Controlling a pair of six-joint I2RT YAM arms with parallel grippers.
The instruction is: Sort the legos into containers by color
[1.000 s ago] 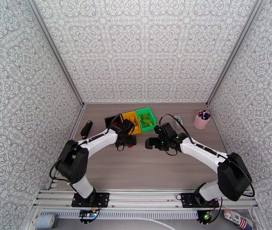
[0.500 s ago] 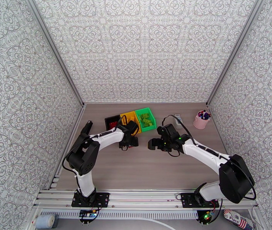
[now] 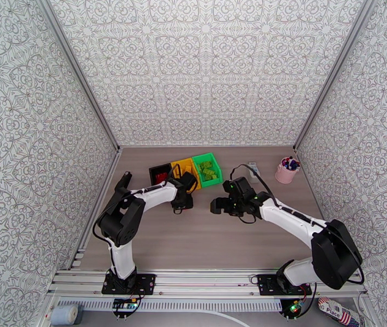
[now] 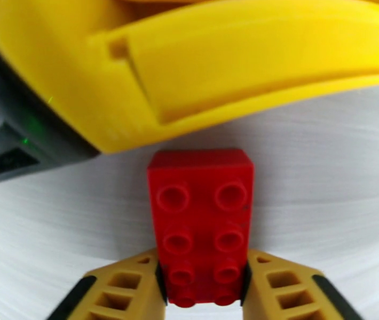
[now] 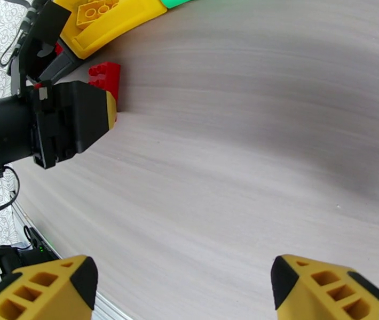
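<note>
Legos in green [image 3: 210, 173] lie in the green bin [image 3: 207, 169], which is joined to the right side of the yellow bin [image 3: 187, 171]. A black bin [image 3: 159, 171] adjoins the yellow bin's left side. In the overhead view the left gripper [image 3: 183, 201] sits low just in front of the yellow bin, and the right gripper [image 3: 216, 205] is to the right of that. A pink cup [image 3: 287, 173] stands well to the right. Patterned walls [image 3: 204, 72] enclose the grey wood-grain table [image 3: 204, 246].

From the left wrist, a red lego brick [image 4: 200, 225] lies studs-up on the table. Its near end is pinched between the left gripper's fingers [image 4: 131, 289], and its far end is just beside the yellow bin's wall.

From the right wrist, the right gripper's fingertips [image 5: 328, 289] stand wide apart over bare table, with nothing between them. Beyond, a yellow brick [image 5: 96, 9] rests inside the yellow bin.
</note>
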